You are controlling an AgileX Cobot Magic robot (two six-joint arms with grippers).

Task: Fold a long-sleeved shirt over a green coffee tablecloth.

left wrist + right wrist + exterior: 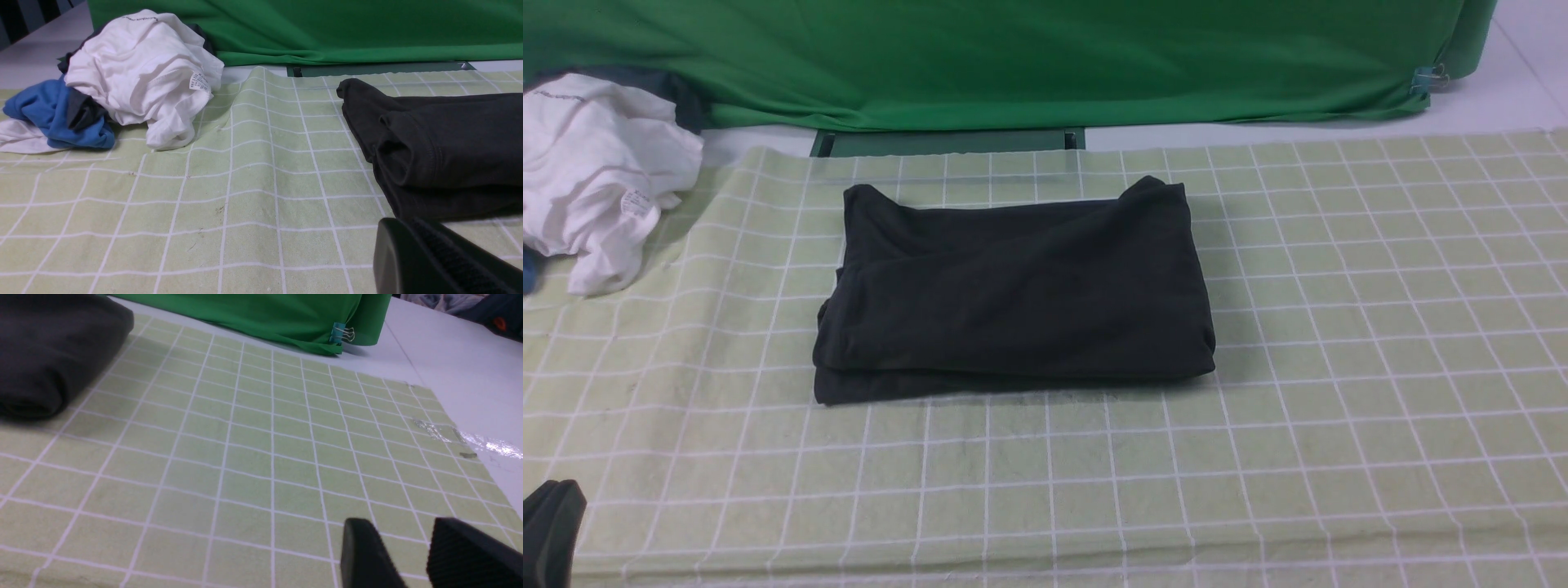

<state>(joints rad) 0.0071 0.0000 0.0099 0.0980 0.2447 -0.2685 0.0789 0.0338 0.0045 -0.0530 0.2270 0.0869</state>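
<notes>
1. Both jaws hold nothing: left gripper [408, 261] is closed, right gripper [412, 555] stands partly open.
2. Pale grid-lined green coffee tablecloth [1339, 327] covers the table.
3. Long-sleeved shirt [1013, 294] lies folded into a neat black rectangle (several layers thick) at the cloth's middle.
4. White garment [596, 171] sits crumpled at the far left.

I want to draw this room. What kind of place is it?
Probably a robot test room, not a home. A green backdrop is clipped up behind a table, a checked tablecloth is taped down, and a folded black shirt lies near a pile of clothes.
</notes>
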